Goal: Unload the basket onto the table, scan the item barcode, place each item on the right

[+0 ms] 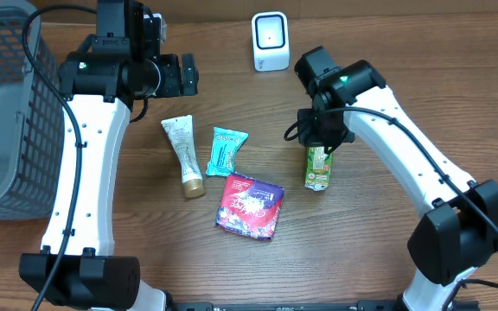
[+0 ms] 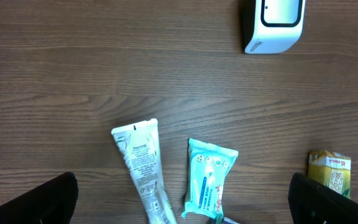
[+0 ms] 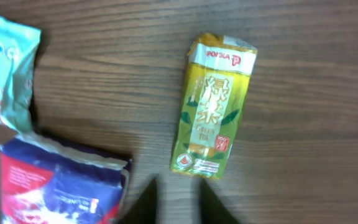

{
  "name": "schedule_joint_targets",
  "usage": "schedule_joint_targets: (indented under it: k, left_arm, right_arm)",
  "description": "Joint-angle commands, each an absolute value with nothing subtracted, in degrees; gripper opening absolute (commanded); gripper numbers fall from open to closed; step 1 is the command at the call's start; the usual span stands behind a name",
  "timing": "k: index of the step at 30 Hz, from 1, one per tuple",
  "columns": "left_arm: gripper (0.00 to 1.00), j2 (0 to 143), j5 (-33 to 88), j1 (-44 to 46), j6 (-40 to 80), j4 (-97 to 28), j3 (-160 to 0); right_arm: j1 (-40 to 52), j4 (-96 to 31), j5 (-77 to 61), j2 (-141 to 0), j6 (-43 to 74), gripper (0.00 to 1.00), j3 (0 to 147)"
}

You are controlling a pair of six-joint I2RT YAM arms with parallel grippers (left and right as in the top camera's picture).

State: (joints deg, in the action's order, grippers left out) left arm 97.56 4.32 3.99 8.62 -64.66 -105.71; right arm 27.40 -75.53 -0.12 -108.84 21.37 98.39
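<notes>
Dark fingertips point(image 3: 143, 202) of the right claw point(image 3: 178, 205) stand a narrow way apart, with bare wood showing between them and nothing held. Just beyond those tips a green tea carton point(image 3: 213, 106) lies flat on the counter point(image 1: 387, 52), printed face up, one short end toward the claw; whether they touch I cannot tell. To the carton's left sits a purple snack packet point(image 1: 249, 206), closest to the robot's bases. Farther back a teal wipes packet point(image 1: 226, 150) lies just beside a white Pantene tube point(image 1: 184, 155) with a gold cap. Beyond these the left claw point(image 1: 187, 75) hangs above the wood, spread wide and empty. A white barcode scanner point(image 1: 270, 41) stands at the far edge, well apart from the carton. A grey mesh basket point(image 1: 7, 112) fills the far left.
</notes>
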Motion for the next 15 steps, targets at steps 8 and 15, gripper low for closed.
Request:
schedule_joint_targets:
  k: [8,15]
  left_arm:
    - [1.00,97.9,4.9,3.4,7.5,-64.5,-105.9]
    - [1.00,97.9,4.9,3.4,7.5,-64.5,-105.9]
  right_arm:
    - [36.2,-73.3,15.4,-118.1,22.8,0.75,97.8]
    - [38.6,-72.8,22.9,-125.0,25.5,0.56,97.8]
